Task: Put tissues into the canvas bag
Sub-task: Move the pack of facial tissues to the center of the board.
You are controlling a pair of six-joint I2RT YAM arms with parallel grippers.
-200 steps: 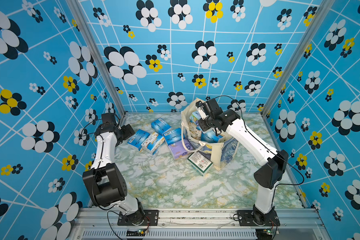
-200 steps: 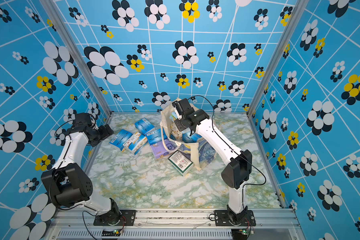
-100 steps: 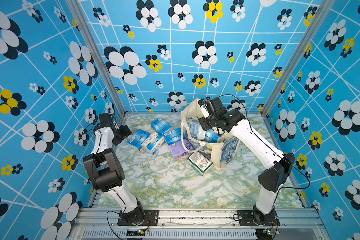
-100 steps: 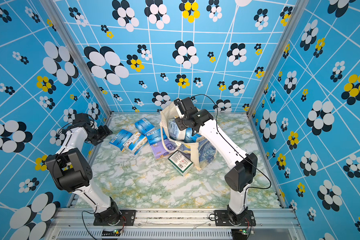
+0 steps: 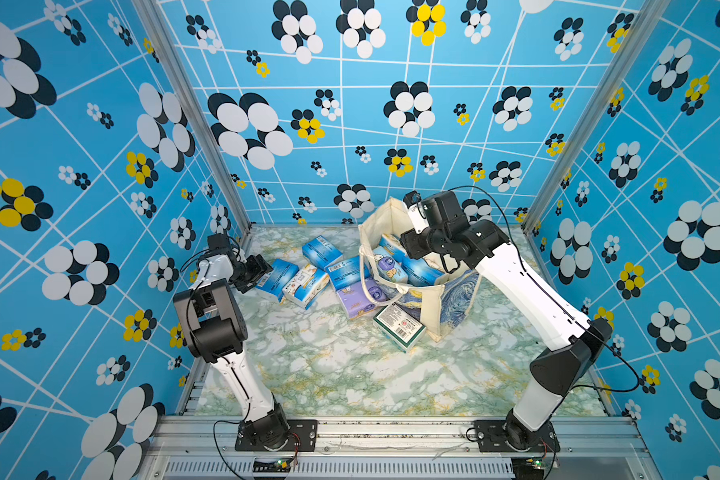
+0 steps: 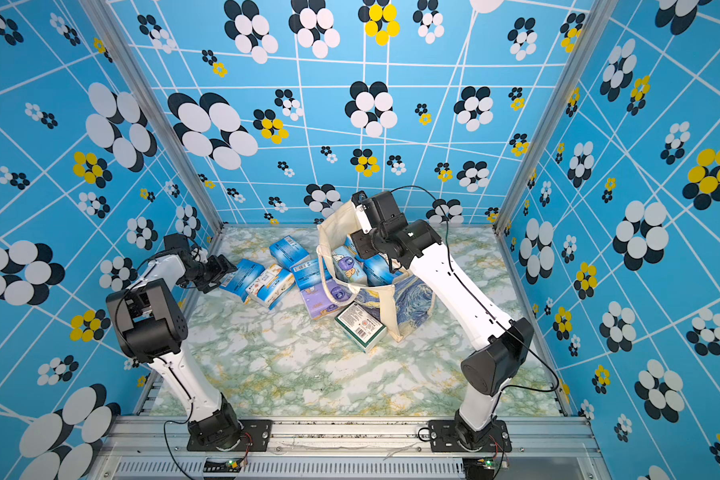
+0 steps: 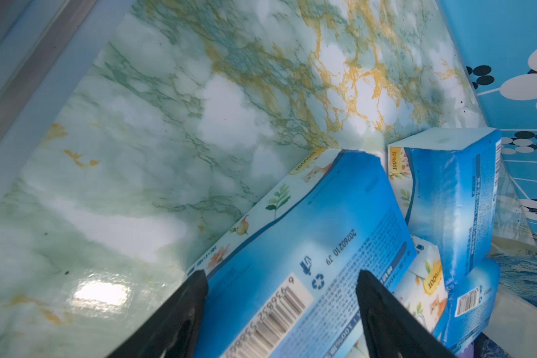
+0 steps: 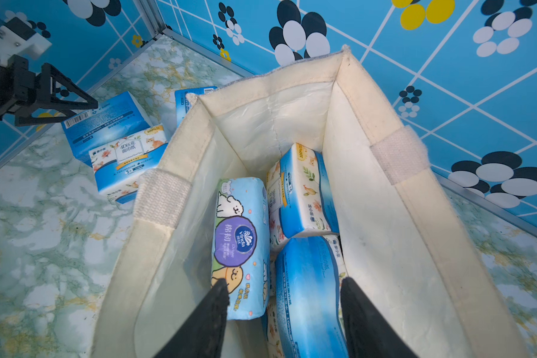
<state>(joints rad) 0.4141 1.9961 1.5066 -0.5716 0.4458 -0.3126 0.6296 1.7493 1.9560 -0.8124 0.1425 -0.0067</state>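
Left pincer (image 7: 281, 274) nearer pack (image 7: 323, 217), contact unclear

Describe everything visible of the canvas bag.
The canvas bag is cream cloth with a blue swirling painting print on its side and cream loop handles. It stands upright and open on the marble-look table, several tissue packs inside, a green-white pack against its base, the right gripper above its mouth.

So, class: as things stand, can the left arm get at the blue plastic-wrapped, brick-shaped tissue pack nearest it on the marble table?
Probably yes. The left gripper is open right over that blue pack, nothing lies between them, and the neighbouring packs sit on its far side.
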